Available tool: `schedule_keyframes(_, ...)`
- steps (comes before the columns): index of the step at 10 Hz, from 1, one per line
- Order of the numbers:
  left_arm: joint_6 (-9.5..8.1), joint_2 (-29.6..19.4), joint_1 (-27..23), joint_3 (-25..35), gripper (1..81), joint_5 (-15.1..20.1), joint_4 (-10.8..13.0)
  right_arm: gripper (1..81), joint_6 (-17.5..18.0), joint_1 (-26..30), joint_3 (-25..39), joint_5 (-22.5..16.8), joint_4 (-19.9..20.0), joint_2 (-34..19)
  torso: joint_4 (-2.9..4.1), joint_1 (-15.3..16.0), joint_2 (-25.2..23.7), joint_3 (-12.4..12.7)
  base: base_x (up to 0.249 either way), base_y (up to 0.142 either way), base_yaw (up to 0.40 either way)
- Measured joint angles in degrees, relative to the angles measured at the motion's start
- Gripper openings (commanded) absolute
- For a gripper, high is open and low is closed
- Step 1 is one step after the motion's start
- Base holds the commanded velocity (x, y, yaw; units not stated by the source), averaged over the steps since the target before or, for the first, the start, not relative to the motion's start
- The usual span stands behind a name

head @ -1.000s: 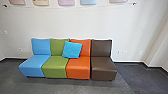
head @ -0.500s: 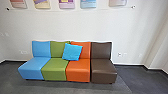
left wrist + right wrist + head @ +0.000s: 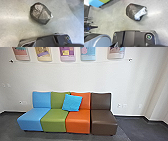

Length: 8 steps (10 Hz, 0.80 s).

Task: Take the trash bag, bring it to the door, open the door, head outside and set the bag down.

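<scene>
The pick-up is judged to be the step in hand. The bag (image 3: 40,13) is seen on the grey floor (image 3: 15,25), near the robot's plate (image 3: 46,40) but apart from it, and it is not held. In the right wrist view a whitish patch (image 3: 140,13) is seen on the dark plastic. Whether that is a tie, a fold or something inside cannot fairly be said from so poor a view. The bag's clock bearing cannot be fixed from the wrist views.

In the head view a row of seats is faced, set against the wall (image 3: 100,77): the blue seat (image 3: 31,119) at about eleven o'clock, the green seat (image 3: 55,120) and the orange seat (image 3: 78,122) near twelve, the brown seat (image 3: 103,122) at about one. A cushion (image 3: 72,102) is leaned where green meets orange.

Whether the grippers stand apart or together cannot be told. For the lift, one gripper would need to be lowered over the bag and a good bunch of plastic gathered, since a thin pinch might slip or tear. The carry, the door and the setting down outside are all still to be done.
</scene>
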Motion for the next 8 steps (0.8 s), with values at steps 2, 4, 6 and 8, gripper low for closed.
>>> schedule_keyframes(2,0.00,0.52,-2.00,-0.09,81.1,0.73,-1.71,81.1,0.44,1.79,1.06,0.16,1.07,-2.30,0.00,1.93,-3.58,0.00,0.000,0.000,0.000)
schedule_keyframes(4,0.00,1.23,-2.78,-0.54,81.1,0.85,-2.89,81.1,0.44,1.61,1.90,-0.01,1.33,-3.17,0.00,3.45,-6.69,-0.59,0.000,0.000,0.000)
schedule_keyframes(6,0.00,1.18,-2.96,-0.87,81.1,1.43,-3.12,81.1,0.44,1.72,2.43,-0.06,1.62,-4.85,0.00,5.16,-9.64,-3.12,0.000,0.000,0.000)
schedule_keyframes(8,0.00,1.23,-3.24,-0.87,81.1,1.60,-3.19,81.1,0.44,2.54,3.27,0.00,1.85,-4.95,0.00,7.13,-13.31,-6.42,0.000,0.000,0.000)
